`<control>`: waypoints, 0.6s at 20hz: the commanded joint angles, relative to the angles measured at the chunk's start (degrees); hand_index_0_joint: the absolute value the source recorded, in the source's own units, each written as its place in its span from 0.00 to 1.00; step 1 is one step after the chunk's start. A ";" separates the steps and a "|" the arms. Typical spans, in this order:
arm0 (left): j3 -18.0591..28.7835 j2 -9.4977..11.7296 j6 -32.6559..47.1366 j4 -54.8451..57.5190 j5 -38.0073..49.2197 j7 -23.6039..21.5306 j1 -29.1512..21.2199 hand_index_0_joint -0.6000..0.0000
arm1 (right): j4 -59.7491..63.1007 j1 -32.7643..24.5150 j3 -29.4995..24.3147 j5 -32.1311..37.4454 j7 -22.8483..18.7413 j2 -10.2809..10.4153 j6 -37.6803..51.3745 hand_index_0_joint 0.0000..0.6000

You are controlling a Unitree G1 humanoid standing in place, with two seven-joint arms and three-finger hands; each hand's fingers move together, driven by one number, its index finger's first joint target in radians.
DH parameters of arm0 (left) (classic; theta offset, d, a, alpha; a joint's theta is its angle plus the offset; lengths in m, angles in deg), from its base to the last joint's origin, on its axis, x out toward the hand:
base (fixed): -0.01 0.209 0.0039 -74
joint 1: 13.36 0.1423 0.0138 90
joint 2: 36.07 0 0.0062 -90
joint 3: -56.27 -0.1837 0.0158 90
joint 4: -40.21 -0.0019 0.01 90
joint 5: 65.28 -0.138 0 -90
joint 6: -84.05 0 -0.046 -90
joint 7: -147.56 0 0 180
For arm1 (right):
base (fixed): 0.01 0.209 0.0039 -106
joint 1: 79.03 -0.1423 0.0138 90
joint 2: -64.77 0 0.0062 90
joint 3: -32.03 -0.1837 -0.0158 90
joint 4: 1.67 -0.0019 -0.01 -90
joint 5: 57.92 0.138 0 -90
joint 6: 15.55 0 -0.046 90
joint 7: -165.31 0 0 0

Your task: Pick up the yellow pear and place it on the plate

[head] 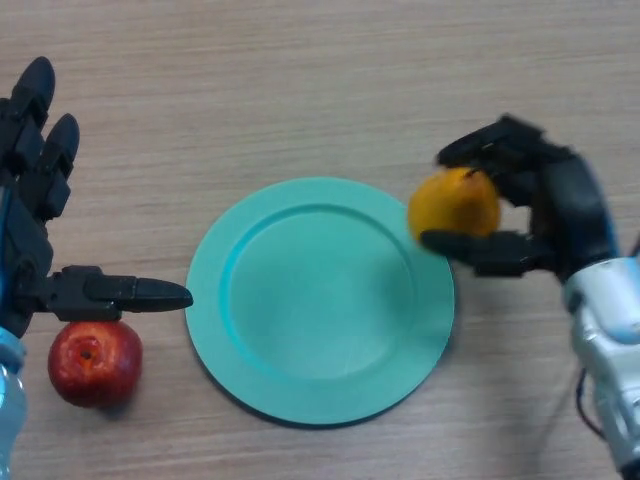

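Observation:
The yellow pear (455,205) is held in my right hand (545,215), whose fingers and thumb curl round it. It hangs over the right rim of the round teal plate (320,300), which lies in the middle of the wooden table. My left hand (45,220) is open at the far left, fingers straight, thumb pointing toward the plate.
A red apple (95,362) lies on the table at the lower left, just under my left thumb and left of the plate.

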 commanded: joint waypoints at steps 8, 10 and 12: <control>3.99 1.81 7.90 3.85 1.78 -0.52 -1.27 1.00 | 2.26 -0.37 12.57 4.00 -9.23 -0.08 12.50 1.00; 3.91 1.81 7.91 3.89 1.64 -0.50 -1.21 1.00 | 3.42 0.19 13.42 3.34 -9.28 -0.07 11.71 1.00; 3.83 1.74 8.01 3.87 1.52 -0.46 -1.11 1.00 | 2.82 1.46 13.61 4.49 -7.93 -0.07 6.96 1.00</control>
